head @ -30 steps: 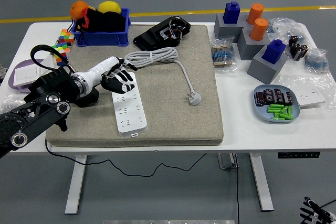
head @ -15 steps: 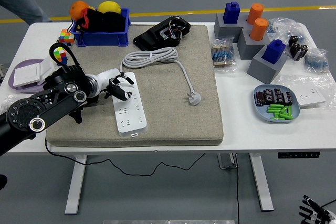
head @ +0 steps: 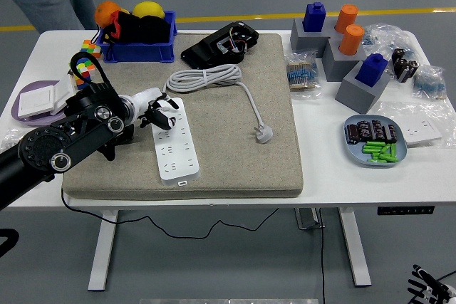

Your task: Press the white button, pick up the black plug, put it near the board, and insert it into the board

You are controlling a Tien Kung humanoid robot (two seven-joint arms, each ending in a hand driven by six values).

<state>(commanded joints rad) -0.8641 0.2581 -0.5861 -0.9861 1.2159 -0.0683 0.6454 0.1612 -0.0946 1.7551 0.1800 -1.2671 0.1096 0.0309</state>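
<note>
1. The black left hand (head: 161, 112) sits with fingers curled, holding nothing, on the far end of the white power strip (head: 175, 144), apparently to press its button.
2. The white cable with its plug (head: 263, 133) lies loose on the grey felt mat (head: 235, 161), close by, within later reach.

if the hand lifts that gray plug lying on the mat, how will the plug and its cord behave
The plug looks rigid and small, so probably light. Its cord is coiled loosely behind it, so it would likely trail, sag and tug a little. The felt-like mat should keep it from sliding.
</note>
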